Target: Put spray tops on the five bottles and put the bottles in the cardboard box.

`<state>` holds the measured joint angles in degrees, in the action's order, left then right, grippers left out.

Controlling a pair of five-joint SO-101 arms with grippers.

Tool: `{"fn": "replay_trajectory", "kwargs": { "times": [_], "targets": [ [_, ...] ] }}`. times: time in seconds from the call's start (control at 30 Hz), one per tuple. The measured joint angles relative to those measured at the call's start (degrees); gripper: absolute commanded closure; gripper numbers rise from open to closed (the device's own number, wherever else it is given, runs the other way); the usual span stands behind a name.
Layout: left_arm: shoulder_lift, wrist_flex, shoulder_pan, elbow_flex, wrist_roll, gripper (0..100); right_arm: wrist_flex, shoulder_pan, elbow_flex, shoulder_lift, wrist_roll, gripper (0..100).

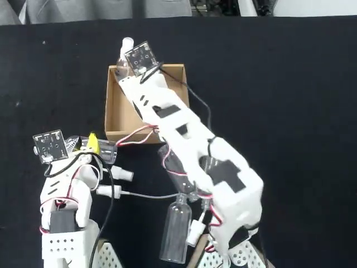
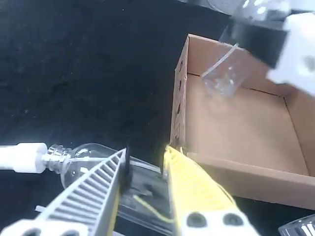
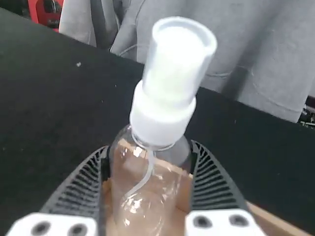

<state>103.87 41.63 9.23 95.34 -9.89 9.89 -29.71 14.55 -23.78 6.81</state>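
Note:
The cardboard box (image 1: pixel 114 111) (image 2: pixel 236 123) stands mid-table. My right gripper (image 1: pixel 129 66) (image 3: pixel 147 196) is shut on a clear bottle (image 1: pixel 124 61) (image 3: pixel 147 187) with a white spray top (image 1: pixel 127 43) (image 3: pixel 170 78), held upright over the box's far left corner. From the left wrist view, that bottle's base (image 2: pixel 221 76) hangs just above the box floor. My left gripper (image 1: pixel 92 146) (image 2: pixel 145 164) sits low by the box's near left corner, part open over a second clear bottle (image 1: pixel 106 152) (image 2: pixel 91 162) lying on the table. A white top (image 2: pixel 22 157) sits at this bottle's neck.
Two loose spray tops (image 1: pixel 124 175) (image 1: pixel 110 192) lie near the left arm, one trailing a thin tube. Another clear bottle (image 1: pixel 174 231) lies near the front edge, and two more (image 1: pixel 174 162) show partly under the right arm. The right arm spans the table's middle.

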Motion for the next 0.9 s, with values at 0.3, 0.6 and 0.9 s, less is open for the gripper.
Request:
{"fn": "replay_trajectory", "kwargs": {
  "times": [0.3,0.6,0.9],
  "targets": [
    [0.0,-7.47,3.96,0.35,0.0,88,0.0,-0.09,-9.93,-10.81,0.0,93.1],
    [0.0,-7.65,4.31,0.62,0.35,88,0.7,-0.09,-15.74,-15.56,-0.09,93.2],
    [0.0,-7.65,4.31,0.62,0.35,88,0.7,-1.32,-15.82,-15.65,0.09,93.1]
  ]
}}
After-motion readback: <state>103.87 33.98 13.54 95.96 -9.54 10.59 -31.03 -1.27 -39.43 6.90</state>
